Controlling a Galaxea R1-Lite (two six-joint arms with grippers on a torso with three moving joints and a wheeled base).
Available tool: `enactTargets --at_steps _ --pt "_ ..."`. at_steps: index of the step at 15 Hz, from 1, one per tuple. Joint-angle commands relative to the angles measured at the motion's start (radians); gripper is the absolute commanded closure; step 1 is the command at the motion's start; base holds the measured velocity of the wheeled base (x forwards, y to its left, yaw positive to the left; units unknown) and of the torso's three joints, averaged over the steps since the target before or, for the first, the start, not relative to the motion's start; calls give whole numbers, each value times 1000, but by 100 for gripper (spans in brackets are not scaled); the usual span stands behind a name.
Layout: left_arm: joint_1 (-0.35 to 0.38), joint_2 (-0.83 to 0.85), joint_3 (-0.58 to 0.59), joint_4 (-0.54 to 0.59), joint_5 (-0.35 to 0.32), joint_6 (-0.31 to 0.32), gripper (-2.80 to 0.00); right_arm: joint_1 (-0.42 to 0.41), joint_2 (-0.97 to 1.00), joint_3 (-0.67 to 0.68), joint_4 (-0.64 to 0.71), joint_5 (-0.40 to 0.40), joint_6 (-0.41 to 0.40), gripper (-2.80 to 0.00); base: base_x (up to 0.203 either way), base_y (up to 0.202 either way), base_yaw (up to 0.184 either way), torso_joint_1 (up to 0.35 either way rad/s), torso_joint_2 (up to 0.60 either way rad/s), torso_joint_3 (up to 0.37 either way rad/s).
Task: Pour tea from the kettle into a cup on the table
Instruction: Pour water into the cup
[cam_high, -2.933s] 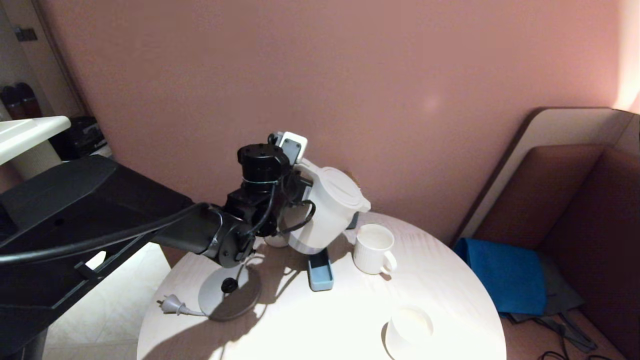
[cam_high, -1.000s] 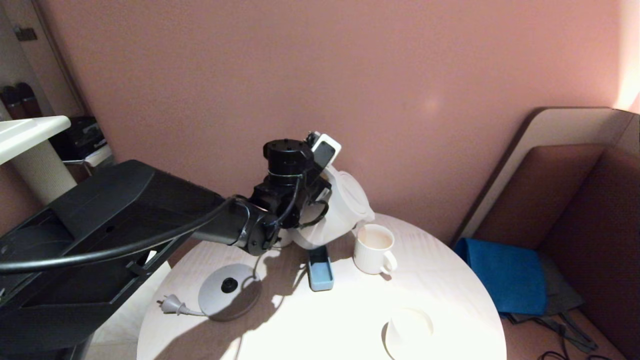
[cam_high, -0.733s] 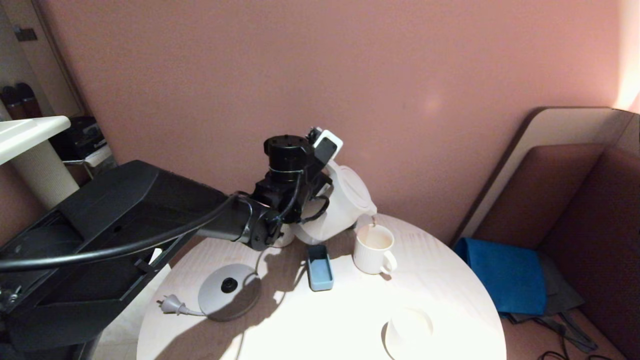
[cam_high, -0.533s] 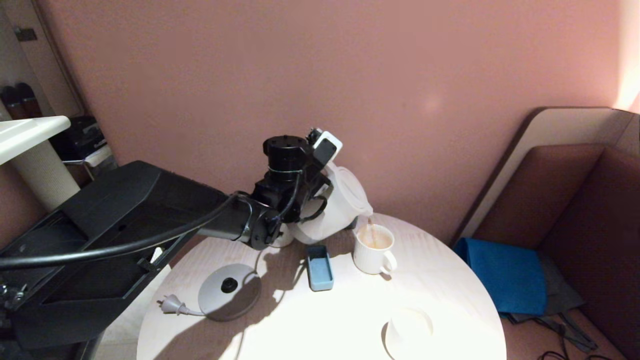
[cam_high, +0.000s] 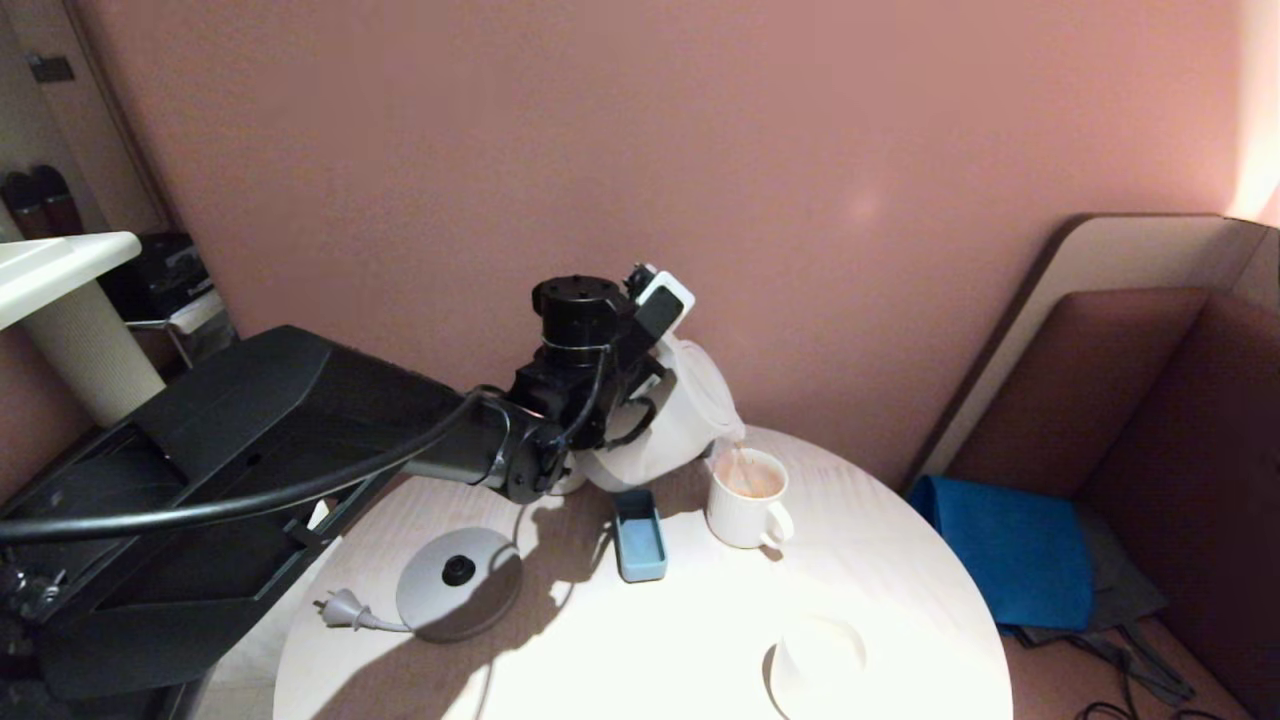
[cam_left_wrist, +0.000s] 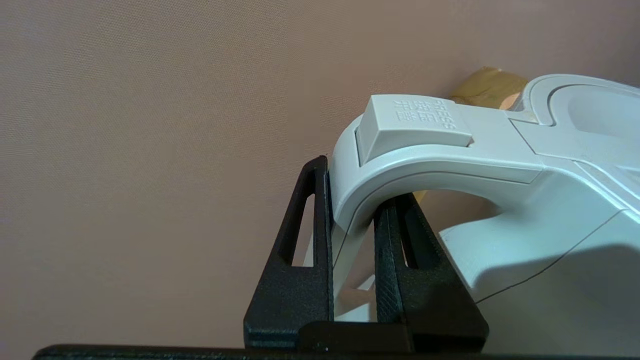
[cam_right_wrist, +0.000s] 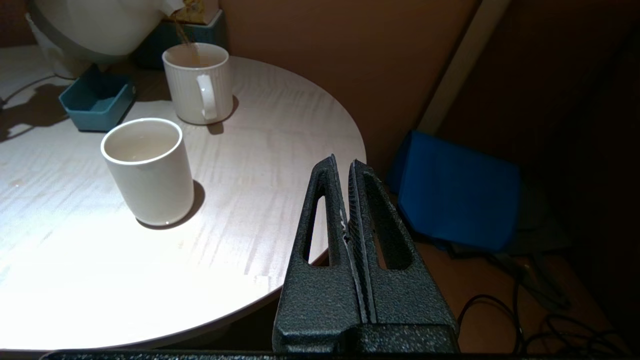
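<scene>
Pink wall backs the round table (cam_high: 900, 600), above whose far edge the kettle (cam_high: 680, 420) hangs tipped, spout down toward the right, its axis leaning over the ribbed cup (cam_high: 745, 500). Tea (cam_right_wrist: 187, 47) streams thinly into that cup. The left gripper (cam_left_wrist: 352, 220) clamps the kettle's handle; the right gripper (cam_right_wrist: 348, 200), pressed closed and empty, sits off the table's near-right edge. A blue tray (cam_high: 638, 535) lies beside the cup.

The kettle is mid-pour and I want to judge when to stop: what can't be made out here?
- How much tea is left: the kettle has solid walls in every view.
- How full the mug is: head view sees tea inside, but its depth is unclear.
- The left gripper hold: its fingers clamp the handle; the arm hides this in head view.
</scene>
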Motion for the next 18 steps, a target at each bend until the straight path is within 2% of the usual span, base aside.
enactTargets --at_steps 1,4,6,16,18 --pt "-2 0 -7 -3 2 7 0 0 1 0 0 1 -1 0 0 0 0 0 0 0" --pt "-2 -2 -6 -2 2 9 0 0 1 0 0 1 -1 0 0 0 0 0 0 0" --pt "-2 -4 -5 -6 1 47 0 0 1 0 0 1 -1 0 0 0 0 0 0 0" --pt "-25 -10 -8 -2 1 95 0 0 1 0 0 1 -1 0 0 0 0 0 0 0" --pt "-31 -10 -10 -3 1 121 0 0 1 0 0 1 -1 0 0 0 0 0 0 0"
